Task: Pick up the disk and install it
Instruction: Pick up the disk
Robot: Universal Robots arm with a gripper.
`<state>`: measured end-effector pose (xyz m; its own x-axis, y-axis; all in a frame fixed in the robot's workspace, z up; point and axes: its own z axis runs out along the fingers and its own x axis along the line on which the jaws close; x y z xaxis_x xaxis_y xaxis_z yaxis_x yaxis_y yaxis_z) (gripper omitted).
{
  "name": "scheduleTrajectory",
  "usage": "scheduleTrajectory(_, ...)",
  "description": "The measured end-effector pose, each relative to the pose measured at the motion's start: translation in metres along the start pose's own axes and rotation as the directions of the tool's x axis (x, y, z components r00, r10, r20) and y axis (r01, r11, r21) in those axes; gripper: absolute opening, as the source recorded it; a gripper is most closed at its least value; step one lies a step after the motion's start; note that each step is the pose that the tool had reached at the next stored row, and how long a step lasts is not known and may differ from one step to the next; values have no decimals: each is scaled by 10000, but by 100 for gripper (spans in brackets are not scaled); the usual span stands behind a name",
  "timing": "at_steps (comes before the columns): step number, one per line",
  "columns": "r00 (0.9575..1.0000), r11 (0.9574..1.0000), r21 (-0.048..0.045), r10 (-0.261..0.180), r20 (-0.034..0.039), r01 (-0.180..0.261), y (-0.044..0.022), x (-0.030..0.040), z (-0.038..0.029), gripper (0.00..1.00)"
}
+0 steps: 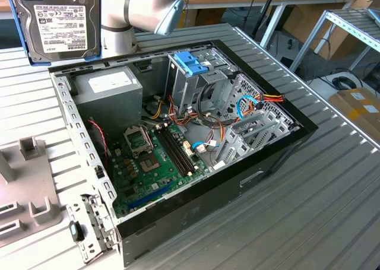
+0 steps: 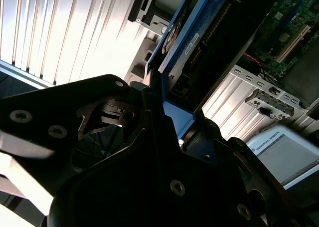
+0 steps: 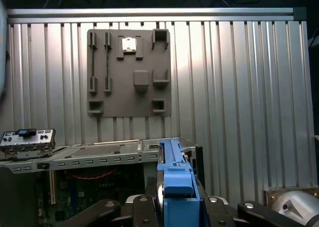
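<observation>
High over the edge of the open case [image 1: 196,216], holding the disk [image 1: 59,21] by its blue frame [image 3: 177,184] in the tightly closed gripper [image 3: 177,212]; might snag loose cables [image 1: 249,104] or strike the drive cage [image 1: 196,86] if lowered askew.

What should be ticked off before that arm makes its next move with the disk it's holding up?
1. Grip on the disk: ok. The hand is shut on its blue frame.
2. Disk off the table: ok. It is held in the air.
3. Computer case open: ok. Its inside is bare to see.
4. Free slot in the metal cage under the blue handle: cannot tell.
5. Loose cables beside the cage: cannot tell whether they are in the way.
6. Disk installed: not ok. It is not yet in the case.
</observation>
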<state>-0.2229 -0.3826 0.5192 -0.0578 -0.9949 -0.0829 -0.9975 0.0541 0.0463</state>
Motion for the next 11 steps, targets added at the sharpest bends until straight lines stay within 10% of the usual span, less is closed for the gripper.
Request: scheduleTrajectory(11,10000,10000,0,0,0,0,-34,50,-2,37)
